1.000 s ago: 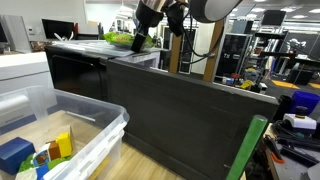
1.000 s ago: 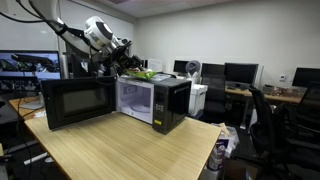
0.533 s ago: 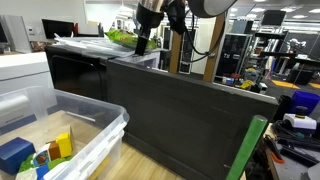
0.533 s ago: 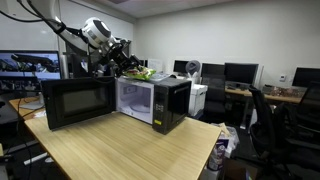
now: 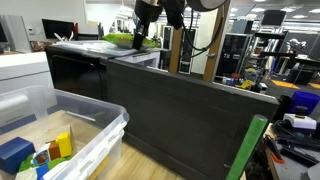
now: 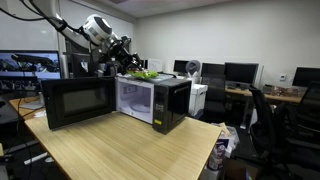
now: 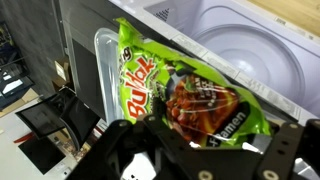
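Note:
A green ramen packet (image 7: 190,90) lies on top of the microwave (image 6: 150,100), near its front edge. It also shows in both exterior views (image 5: 122,40) (image 6: 144,75). My gripper (image 7: 210,130) hovers just above and beside the packet, with its dark fingers closing on either side of the packet's lower end. The gripper also shows in both exterior views (image 5: 140,36) (image 6: 125,62). The microwave door (image 6: 75,103) stands open. The white interior (image 7: 250,45) shows in the wrist view.
The microwave stands on a wooden table (image 6: 130,150). A clear plastic bin (image 5: 70,140) with coloured toys sits close to the camera. Desks, monitors (image 6: 240,72) and office chairs (image 6: 275,120) fill the room behind.
The gripper has begun to close its fingers on the packet. The packet has stayed on the microwave top.

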Robot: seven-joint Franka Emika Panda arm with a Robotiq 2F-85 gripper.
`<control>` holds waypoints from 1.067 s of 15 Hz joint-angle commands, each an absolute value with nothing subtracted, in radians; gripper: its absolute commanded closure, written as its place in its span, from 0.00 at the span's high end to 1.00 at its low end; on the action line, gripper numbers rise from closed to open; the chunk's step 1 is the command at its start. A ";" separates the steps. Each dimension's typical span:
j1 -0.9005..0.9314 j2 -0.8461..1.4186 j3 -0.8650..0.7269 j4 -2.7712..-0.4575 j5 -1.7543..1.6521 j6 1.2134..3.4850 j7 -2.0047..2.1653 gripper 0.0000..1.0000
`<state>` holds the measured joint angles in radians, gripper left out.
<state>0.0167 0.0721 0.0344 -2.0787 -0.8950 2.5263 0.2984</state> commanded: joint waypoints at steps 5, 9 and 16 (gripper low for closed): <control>0.024 0.087 0.016 -2.080 -0.900 2.546 0.402 0.23; 0.025 0.068 0.008 -2.078 -0.969 2.573 0.480 0.12; 0.021 0.033 0.011 -2.076 -1.227 2.577 0.677 0.00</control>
<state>0.0170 0.0546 0.0128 -2.0484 -1.1658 2.5591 0.6161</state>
